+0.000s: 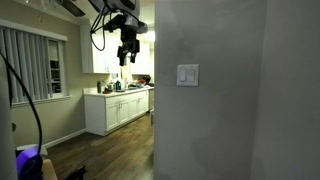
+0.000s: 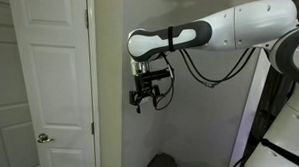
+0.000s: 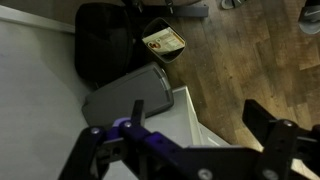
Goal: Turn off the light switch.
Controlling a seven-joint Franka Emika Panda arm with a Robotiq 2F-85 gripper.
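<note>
two fingers (image 3: 272, 138) parted and empty, gripper (image 2: 146, 105) hanging nose-down, apart from the white light switch (image 1: 187, 75) mounted on the grey wall (image 1: 215, 125), likely staged clear before pressing its rocker.

White arm (image 2: 236, 29), blk cables (image 2: 211, 83), blk hand (image 2: 147, 101)
</note>
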